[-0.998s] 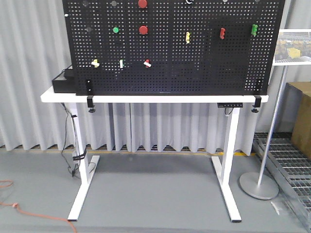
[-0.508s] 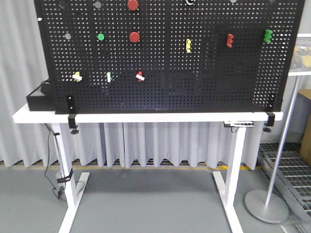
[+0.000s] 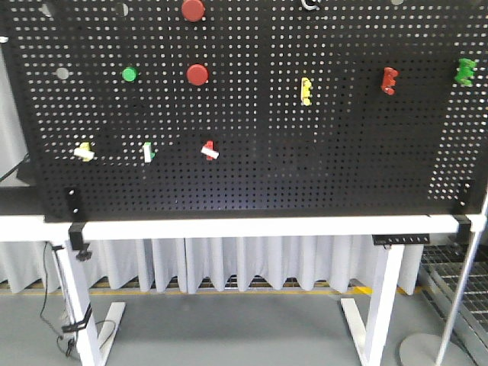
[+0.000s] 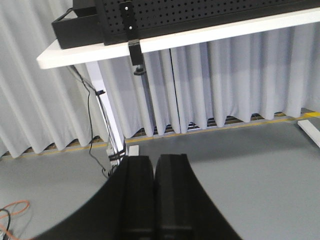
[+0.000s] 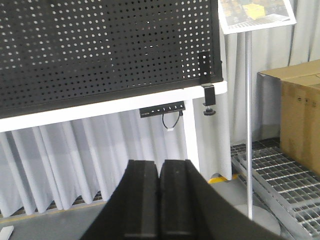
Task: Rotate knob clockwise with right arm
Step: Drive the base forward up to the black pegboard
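From the front: faces a black pegboard standing upright on a white table, pinned at the lower left by a clamp, presumably against tipping under a twist or push. Carries a red button and a green button in the upper left, with a yellow toggle among other coloured ones further right. Places the knob, probably, as one of the small white-handled coloured fittings in the row below the green button; too small to read any pointer. Shows no arm or gripper near it. From the left wrist: looks past the left gripper, fingers pressed together on nothing, hanging low over grey floor and well apart from the table, likely parked clear for a one-arm job. From the right wrist: finds the right gripper likewise pressed together and empty, aimed at the board's lower right corner beside a sign stand. Leaves the knob out of this view, so calls for a long reach up and across, then spreading the fingers around the collar before any clockwise turn.
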Motion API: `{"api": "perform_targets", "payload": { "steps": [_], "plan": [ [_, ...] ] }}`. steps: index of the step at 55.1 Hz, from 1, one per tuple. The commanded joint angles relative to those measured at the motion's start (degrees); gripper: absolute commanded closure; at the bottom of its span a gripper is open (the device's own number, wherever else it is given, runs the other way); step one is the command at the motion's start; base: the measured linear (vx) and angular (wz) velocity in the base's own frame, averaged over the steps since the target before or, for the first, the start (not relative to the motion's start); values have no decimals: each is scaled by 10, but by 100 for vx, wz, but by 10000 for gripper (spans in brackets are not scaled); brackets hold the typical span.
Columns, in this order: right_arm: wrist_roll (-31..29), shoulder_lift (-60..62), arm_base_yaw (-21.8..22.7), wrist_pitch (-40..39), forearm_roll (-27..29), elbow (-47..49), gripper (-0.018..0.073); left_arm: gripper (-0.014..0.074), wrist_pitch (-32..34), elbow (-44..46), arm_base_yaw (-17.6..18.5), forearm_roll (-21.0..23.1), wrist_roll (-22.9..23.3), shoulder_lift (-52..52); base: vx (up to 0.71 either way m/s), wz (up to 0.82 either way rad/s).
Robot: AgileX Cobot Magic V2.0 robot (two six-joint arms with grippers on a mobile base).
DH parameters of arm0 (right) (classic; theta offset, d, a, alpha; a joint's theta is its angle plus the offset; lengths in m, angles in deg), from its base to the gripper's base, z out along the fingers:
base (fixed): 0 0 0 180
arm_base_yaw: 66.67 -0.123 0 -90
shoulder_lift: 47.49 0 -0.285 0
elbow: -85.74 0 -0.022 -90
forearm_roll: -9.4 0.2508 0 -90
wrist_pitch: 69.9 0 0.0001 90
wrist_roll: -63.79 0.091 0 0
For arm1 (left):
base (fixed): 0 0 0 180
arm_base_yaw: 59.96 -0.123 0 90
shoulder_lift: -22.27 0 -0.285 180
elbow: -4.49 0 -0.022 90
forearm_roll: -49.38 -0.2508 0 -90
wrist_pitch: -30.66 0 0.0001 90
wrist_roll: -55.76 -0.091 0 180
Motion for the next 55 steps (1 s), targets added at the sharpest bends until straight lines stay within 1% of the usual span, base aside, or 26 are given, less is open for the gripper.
{"api": "perform_targets", "payload": {
  "steps": [1,30,55],
  "plan": [
    [-5,1,3,-47,0,-8,565,603,45,-15,2,4,1,-9,35,-2],
    [-5,1,3,-47,0,-8,565,603,45,-15,2,4,1,-9,32,0],
    [-5,1,3,-47,0,-8,565,603,45,-15,2,4,1,-9,24,1]
  ]
}}
